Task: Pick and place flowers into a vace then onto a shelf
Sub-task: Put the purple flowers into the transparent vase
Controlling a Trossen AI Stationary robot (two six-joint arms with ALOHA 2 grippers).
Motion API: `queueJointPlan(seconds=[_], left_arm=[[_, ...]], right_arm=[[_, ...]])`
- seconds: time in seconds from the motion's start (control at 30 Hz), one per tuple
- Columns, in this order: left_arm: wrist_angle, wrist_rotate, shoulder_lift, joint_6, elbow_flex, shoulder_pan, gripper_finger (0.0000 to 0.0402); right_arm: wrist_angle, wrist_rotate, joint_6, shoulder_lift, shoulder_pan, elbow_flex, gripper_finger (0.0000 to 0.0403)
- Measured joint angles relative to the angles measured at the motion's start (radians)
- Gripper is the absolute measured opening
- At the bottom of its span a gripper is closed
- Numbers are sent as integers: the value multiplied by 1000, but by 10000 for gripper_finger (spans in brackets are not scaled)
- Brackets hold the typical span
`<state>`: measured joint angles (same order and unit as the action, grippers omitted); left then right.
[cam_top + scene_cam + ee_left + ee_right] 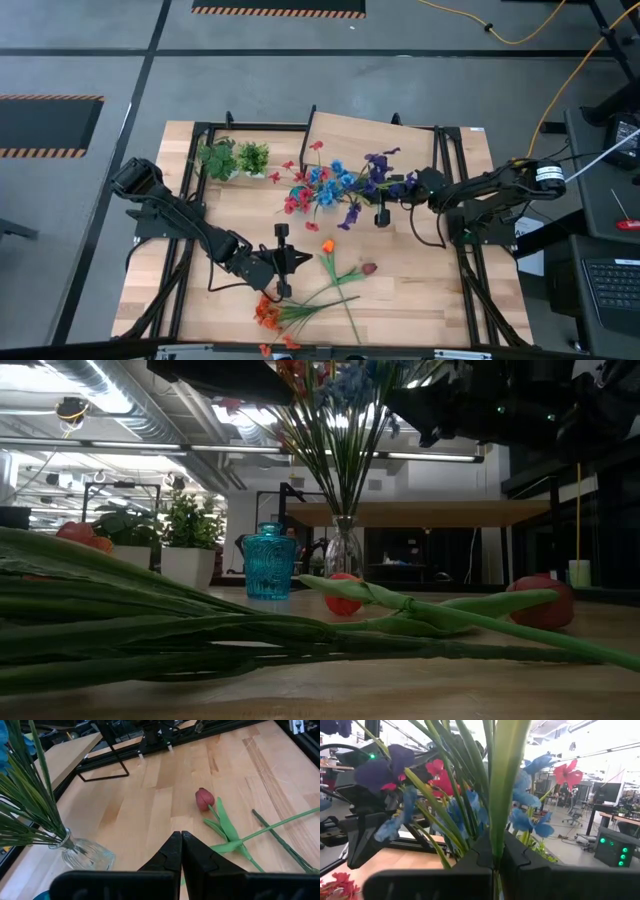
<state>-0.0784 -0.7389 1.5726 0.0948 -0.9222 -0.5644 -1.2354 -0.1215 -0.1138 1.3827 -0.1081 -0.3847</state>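
Note:
A bunch of flowers with red, blue and purple blooms stands in a clear glass vase, which also shows in the low view. My right gripper is up among the blooms, shut on a green stem. My left gripper is shut and empty above the table's middle; in its wrist view it points at a dark red tulip. An orange tulip and orange sprays lie flat on the table near the front edge. The shelf stands at the far edge. My right gripper pinches one green stem between its two fingers, high up among the bunch's leaves and blooms. The fingers come level from the table's right side and lie across the stem. The stem stands upright; its lower end is hidden.
Two leafy potted plants stand at the far left. A blue glass jar stands near the vase. Black metal frame rails run along the table's sides. Bare wood lies at the table's right.

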Motion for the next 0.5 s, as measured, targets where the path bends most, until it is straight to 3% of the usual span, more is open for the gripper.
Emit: queueJointPlan(seconds=[0.5], left_arm=[[-8, 0, 0, -2, 0, 0, 2]], right_arm=[[-7, -2, 17, 61, -33, -1, 4]])
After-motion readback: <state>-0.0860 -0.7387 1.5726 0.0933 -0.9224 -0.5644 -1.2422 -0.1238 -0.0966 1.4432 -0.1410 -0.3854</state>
